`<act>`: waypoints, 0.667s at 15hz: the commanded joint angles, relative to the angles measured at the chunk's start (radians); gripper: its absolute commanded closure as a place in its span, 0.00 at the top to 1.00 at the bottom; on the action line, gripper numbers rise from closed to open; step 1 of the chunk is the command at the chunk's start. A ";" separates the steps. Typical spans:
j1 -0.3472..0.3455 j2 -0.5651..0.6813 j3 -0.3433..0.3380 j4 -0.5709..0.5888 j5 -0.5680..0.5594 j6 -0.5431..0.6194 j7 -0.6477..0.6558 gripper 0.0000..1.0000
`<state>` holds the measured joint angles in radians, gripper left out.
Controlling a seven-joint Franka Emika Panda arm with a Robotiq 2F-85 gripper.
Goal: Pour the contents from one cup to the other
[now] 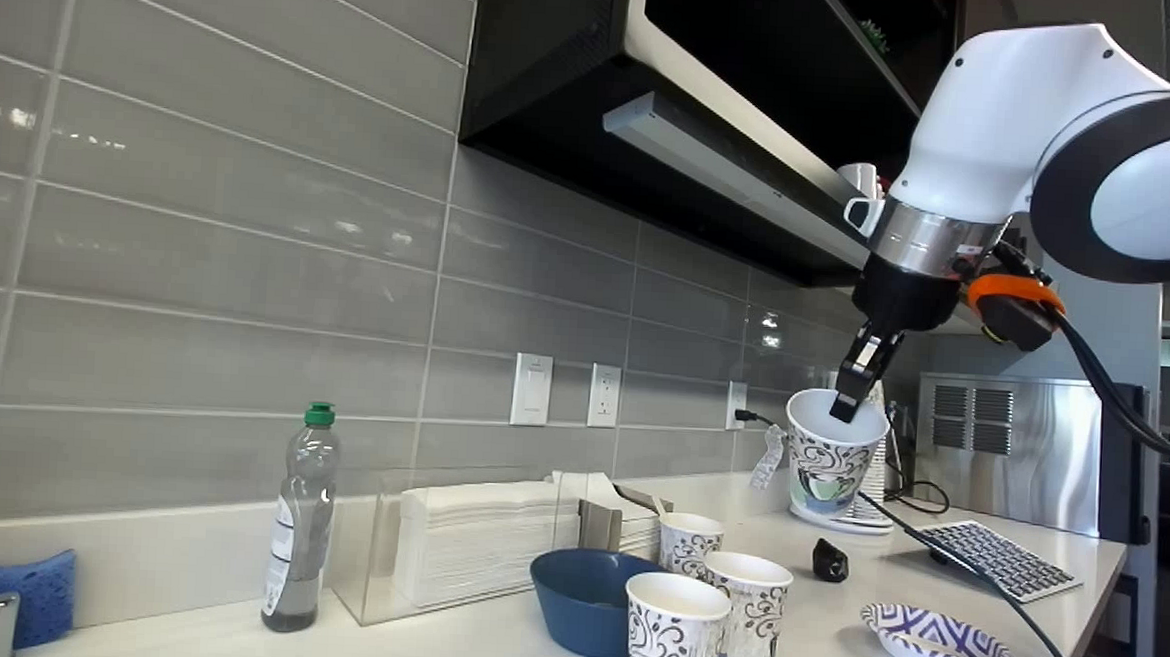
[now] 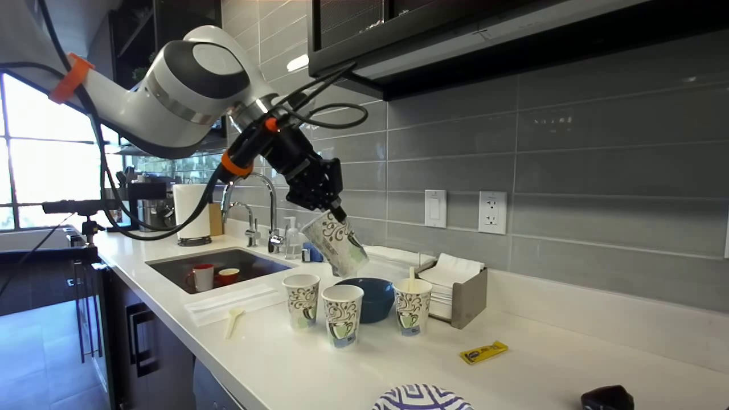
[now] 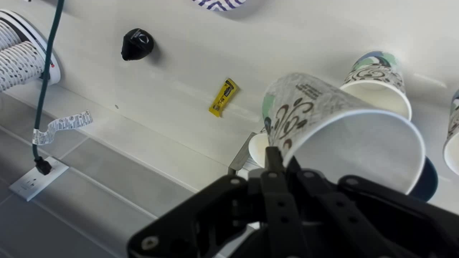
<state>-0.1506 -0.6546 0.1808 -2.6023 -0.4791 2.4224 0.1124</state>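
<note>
My gripper point(image 1: 846, 407) is shut on the rim of a white paper cup point(image 1: 827, 481) with brown swirls, one finger inside. In an exterior view the gripper point(image 2: 339, 213) holds this cup point(image 2: 336, 242) tilted above the counter, its mouth to the upper left. In the wrist view the gripper point(image 3: 284, 159) pinches the cup point(image 3: 312, 104); only grey-white shows inside it. Three like cups stand below: a near cup point(image 2: 343, 316), a left cup point(image 2: 302, 302) and a cup with a stick point(image 2: 413, 310). No dark-blue-speckled cup shows.
A solid blue bowl point(image 2: 373, 302) stands among the cups. Napkins point(image 1: 474, 543) and a soap bottle point(image 1: 301, 534) are by the wall. A patterned paper bowl point(image 1: 934, 642), black object point(image 1: 830, 562), yellow packet point(image 2: 483, 353) and sink point(image 2: 245, 263) are around. A cabinet point(image 1: 578, 88) hangs overhead.
</note>
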 commanded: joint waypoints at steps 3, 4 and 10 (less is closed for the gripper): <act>0.015 0.122 0.080 0.128 -0.035 -0.155 0.026 0.01; 0.020 0.144 0.091 0.154 -0.044 -0.186 0.026 0.01; 0.051 0.303 0.135 0.305 -0.152 -0.353 0.062 0.01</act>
<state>-0.1225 -0.4529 0.3050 -2.3933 -0.5529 2.1658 0.1291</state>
